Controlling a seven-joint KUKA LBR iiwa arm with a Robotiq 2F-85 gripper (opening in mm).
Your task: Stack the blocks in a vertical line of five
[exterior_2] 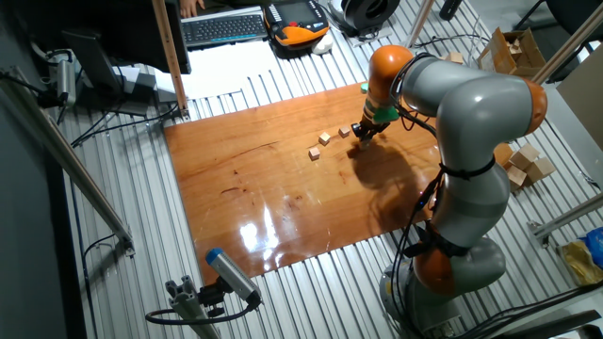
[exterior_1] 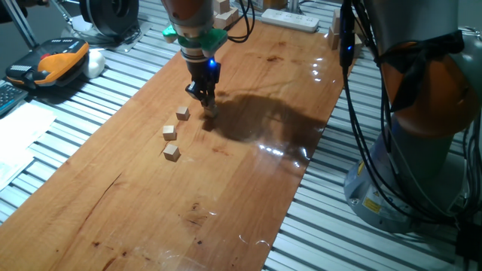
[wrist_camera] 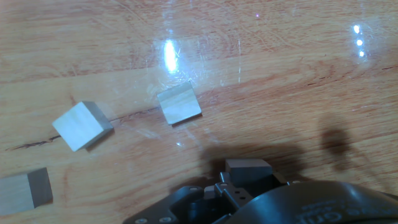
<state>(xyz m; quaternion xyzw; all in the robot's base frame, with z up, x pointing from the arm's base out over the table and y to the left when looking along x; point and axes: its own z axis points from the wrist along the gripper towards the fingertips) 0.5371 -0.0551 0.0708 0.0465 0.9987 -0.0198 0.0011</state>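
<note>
Three tiny tan wooden blocks lie loose on the wooden board [exterior_1: 226, 196]: one [exterior_1: 182, 114], one [exterior_1: 169, 132] and one [exterior_1: 172, 152], in a short row. They also show in the hand view [wrist_camera: 179, 102], [wrist_camera: 82, 125], [wrist_camera: 25, 190] and in the other fixed view [exterior_2: 345, 133], [exterior_2: 324, 138], [exterior_2: 314, 153]. My gripper [exterior_1: 208, 104] stands just right of the nearest block, low over the board. Its jaws look closed on another small block [wrist_camera: 249, 167], which is in shadow. I see no fifth block.
A white power strip [exterior_1: 290, 19] lies at the board's far end. An orange and black pendant [exterior_1: 56, 60] sits at the left on the slatted table. Larger pale wooden blocks [exterior_2: 523, 162] lie off the board beside the arm's base [exterior_1: 422, 113].
</note>
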